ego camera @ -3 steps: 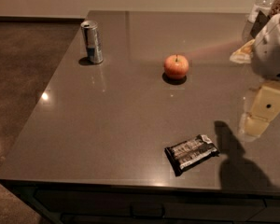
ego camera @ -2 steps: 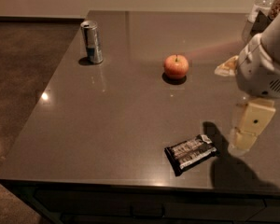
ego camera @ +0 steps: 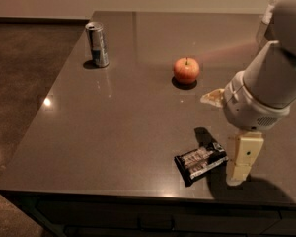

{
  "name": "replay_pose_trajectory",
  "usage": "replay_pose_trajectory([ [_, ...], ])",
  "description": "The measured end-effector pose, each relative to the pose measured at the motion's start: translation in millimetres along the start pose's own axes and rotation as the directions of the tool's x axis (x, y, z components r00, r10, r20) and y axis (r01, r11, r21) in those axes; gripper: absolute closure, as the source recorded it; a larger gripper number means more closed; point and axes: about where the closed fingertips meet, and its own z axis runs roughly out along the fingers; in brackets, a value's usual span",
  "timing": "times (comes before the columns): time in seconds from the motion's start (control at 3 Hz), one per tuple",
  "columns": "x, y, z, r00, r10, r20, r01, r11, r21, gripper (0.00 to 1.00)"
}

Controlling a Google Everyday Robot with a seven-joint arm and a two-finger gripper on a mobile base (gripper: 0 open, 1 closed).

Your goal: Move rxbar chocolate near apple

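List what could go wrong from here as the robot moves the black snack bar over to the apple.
1. The rxbar chocolate lies close to the front edge of the table, with the tool just to its right; a sideways nudge could push it off.
2. It lies flat and skewed on the glossy top, so it may slide instead of being picked up.
3. The apple is round and loose; a bump on arrival could roll it.

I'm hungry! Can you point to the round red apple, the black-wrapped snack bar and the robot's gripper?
Round red-orange apple (ego camera: 186, 70): camera view, middle of its skin.
Flat black-wrapped rxbar chocolate (ego camera: 201, 161): camera view, centre of the wrapper.
Robot's cream gripper (ego camera: 236, 149), right of the bar: camera view, its lower part.
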Motion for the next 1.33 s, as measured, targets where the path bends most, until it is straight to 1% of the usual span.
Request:
replay_pose_trajectory([
  [0.33, -5, 5, 21, 0.998, -0.059, 0.007, 0.059, 0.998, -0.022, 0.0],
  [0.67, -5, 8, 35, 0.996, -0.086, 0.016, 0.087, 0.9949, -0.052, 0.0],
  [1.0, -4, 10, 41, 0.995, -0.095, 0.02, 0.097, 0.9924, -0.077, 0.14],
  [1.33, -5, 11, 46, 0.995, -0.102, 0.017, 0.103, 0.9895, -0.102, 0.39],
])
